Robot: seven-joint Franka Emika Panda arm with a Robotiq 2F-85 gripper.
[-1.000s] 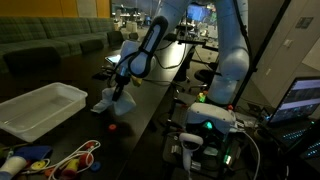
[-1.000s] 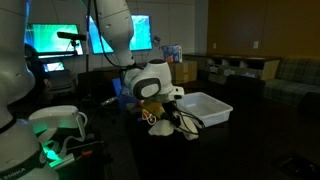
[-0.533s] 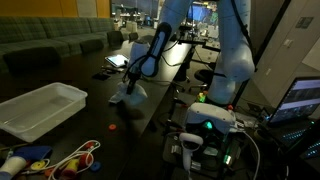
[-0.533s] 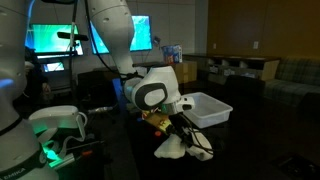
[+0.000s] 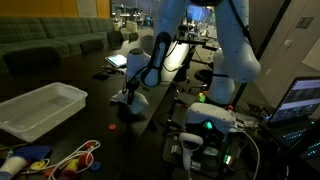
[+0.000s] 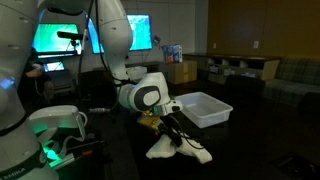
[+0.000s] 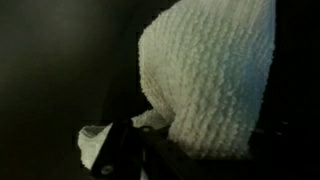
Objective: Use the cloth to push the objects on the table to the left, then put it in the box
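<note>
Cloth [image 6: 178, 150]: white, bunched, spread on the desk near its robot-side edge, directly beneath the gripper [image 6: 172, 137], whose jaws clamp its top; box [image 5: 40, 108] well apart, toward the opposite edge.

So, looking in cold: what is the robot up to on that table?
The arm's gripper holds a white cloth hanging down onto the dark table. The white box stands nearby, and the cloth is not yet in it. A small red object lies on the table close to the cloth.
</note>
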